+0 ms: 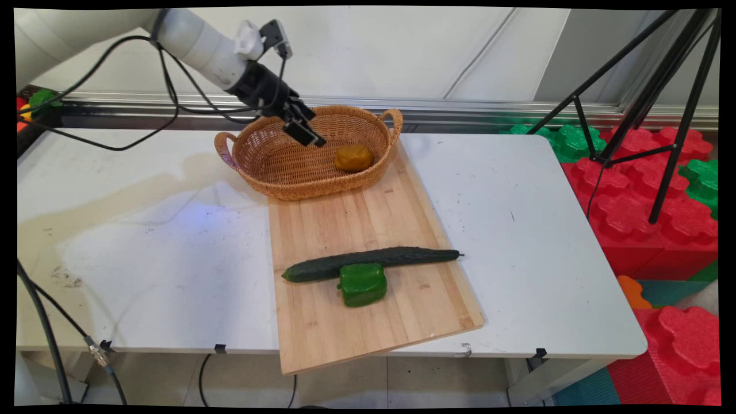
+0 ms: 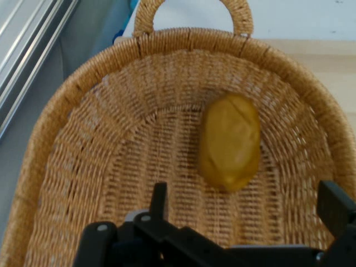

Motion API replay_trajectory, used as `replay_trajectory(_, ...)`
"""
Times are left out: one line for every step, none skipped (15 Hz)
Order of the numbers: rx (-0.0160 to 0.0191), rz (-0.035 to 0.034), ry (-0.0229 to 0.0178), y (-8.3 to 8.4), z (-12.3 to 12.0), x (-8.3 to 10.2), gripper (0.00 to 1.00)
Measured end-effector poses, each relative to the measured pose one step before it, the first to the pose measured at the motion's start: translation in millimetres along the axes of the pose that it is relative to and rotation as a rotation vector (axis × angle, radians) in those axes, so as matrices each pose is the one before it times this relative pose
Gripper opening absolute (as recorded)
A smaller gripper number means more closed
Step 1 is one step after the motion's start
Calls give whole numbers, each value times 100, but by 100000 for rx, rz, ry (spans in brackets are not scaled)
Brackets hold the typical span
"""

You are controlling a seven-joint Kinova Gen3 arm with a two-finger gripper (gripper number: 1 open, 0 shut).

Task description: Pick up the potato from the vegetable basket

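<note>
My gripper [image 1: 303,127] hangs over the wicker basket [image 1: 253,167], a little above its inside, open with nothing between its fingers. A yellow-brown potato [image 1: 353,157] lies on the basket's floor toward its right end. In the hand view the potato [image 2: 230,142] sits just ahead of the gripper [image 2: 247,203], between the spread fingers, apart from both. The basket wall [image 2: 67,111] curves around it, one handle at the top.
The basket stands on the far end of a wooden cutting board [image 1: 356,230]. A dark green cucumber [image 1: 368,262] and a green bell pepper [image 1: 362,284] lie near the board's front. A black tripod [image 1: 661,115] stands right of the white table [image 1: 529,230].
</note>
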Motion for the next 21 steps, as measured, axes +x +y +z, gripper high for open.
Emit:
replay_trajectory(-723, 534, -38, -278, 853, 183, 100)
replay_trajectory(-511, 292, -59, -181, 574, 115, 100)
replay_trajectory(-744, 493, -86, -243, 831, 187, 100)
replay_trajectory(-454, 247, -79, -166, 527, 110, 100)
replay_trajectory(-651, 298, -220, -243, 779, 140, 100)
replay_trajectory(-457, 161, -177, -155, 516, 92, 100)
replay_trajectory(-720, 202, -350, -221, 748, 117, 100)
replay_trajectory(-845, 154, -444, -241, 852, 141, 100)
replay_trajectory(-713, 25, -529, -240, 777, 80, 100)
replay_trajectory(-540, -109, -421, -200, 598, 34, 100)
replay_trajectory(-381, -5, -265, -125, 395, 44, 100)
replay_trajectory(-510, 59, -363, -182, 551, 69, 100)
replay_trajectory(-370, 0, -217, -114, 349, 32, 100)
replay_trajectory(-475, -12, -255, -125, 406, 35, 100)
replay_trajectory(-415, 43, -283, -111, 367, 30, 100)
replay_trajectory(-485, 46, -339, -119, 419, 36, 100)
replay_trajectory(-331, 1, -253, -57, 254, 1, 100)
replay_trajectory(-472, -56, -369, -70, 357, -14, 100)
replay_trajectory(-431, -68, -336, -67, 364, -11, 100)
replay_trajectory(-379, -91, -336, -41, 327, -13, 100)
replay_trajectory(-309, -64, -303, -13, 268, -5, 100)
